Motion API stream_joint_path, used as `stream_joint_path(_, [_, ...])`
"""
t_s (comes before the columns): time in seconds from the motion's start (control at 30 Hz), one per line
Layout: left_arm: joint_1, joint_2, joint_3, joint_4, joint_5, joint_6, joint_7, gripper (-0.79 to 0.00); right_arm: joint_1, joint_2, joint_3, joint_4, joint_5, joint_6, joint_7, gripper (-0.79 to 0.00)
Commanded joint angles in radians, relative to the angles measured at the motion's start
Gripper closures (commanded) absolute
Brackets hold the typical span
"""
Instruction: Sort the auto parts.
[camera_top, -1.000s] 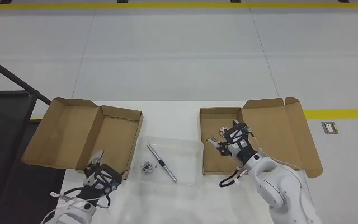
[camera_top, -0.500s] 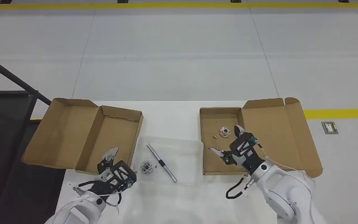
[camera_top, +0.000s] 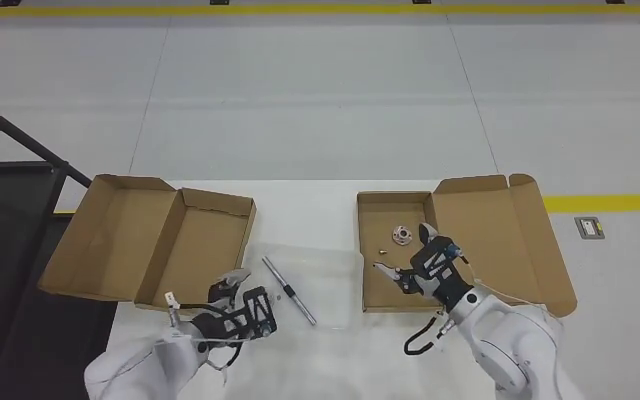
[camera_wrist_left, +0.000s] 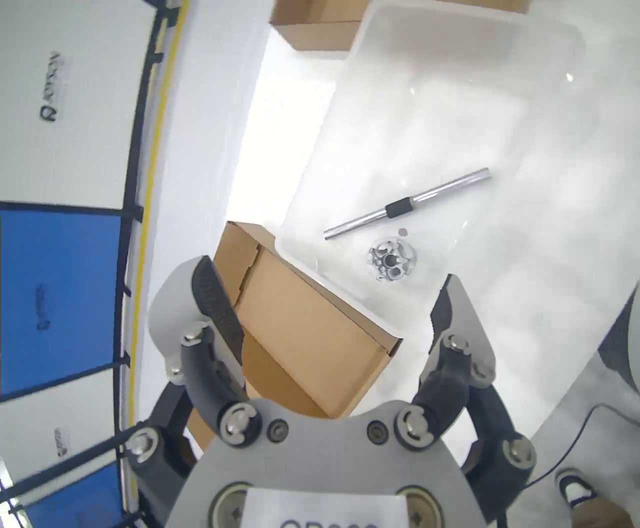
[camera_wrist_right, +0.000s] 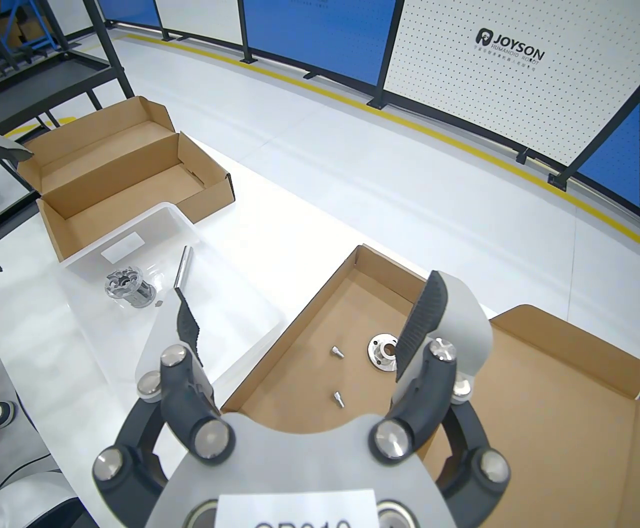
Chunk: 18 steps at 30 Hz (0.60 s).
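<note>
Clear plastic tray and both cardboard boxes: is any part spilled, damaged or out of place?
Nothing stands out. The silver metal rod and round slotted metal hub lie inside the clear plastic tray; both look intact.

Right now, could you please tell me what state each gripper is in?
Left gripper: open, holding nothing.
Right gripper: open, holding nothing.

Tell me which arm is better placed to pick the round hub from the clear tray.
Left. The left gripper, open, hangs close to the hub at the tray corner; the right gripper, also open, is over the right cardboard box, farther away.
</note>
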Motion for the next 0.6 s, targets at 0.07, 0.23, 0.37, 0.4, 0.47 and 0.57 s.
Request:
stream_joint_path(0.07, [-0.142,0.015,0.087,0.062,-0.165,-0.057,-0.111,-0.785,0.000,0.000,0.000,0.000,0.000,0.000,0.000,-0.785])
stream_joint_path(0.23, [-0.302,0.075,0.255,0.181,-0.208,-0.057,-0.137,-0.785,0.000,0.000,0.000,0.000,0.000,0.000,0.000,-0.785])
stream_joint_path(0.37, [-0.302,0.075,0.255,0.181,-0.208,-0.057,-0.137,-0.785,0.000,0.000,0.000,0.000,0.000,0.000,0.000,-0.785])
stream_joint_path(0.4, [-0.302,0.075,0.255,0.181,-0.208,-0.057,-0.137,-0.785,0.000,0.000,0.000,0.000,0.000,0.000,0.000,-0.785])
stream_joint_path(0.47, [-0.302,0.075,0.255,0.181,-0.208,-0.057,-0.137,-0.785,0.000,0.000,0.000,0.000,0.000,0.000,0.000,-0.785])
stream_joint_path(0.57, [-0.296,0.075,0.272,0.197,-0.196,-0.057,-0.126,-0.785,0.000,0.000,0.000,0.000,0.000,0.000,0.000,-0.785])
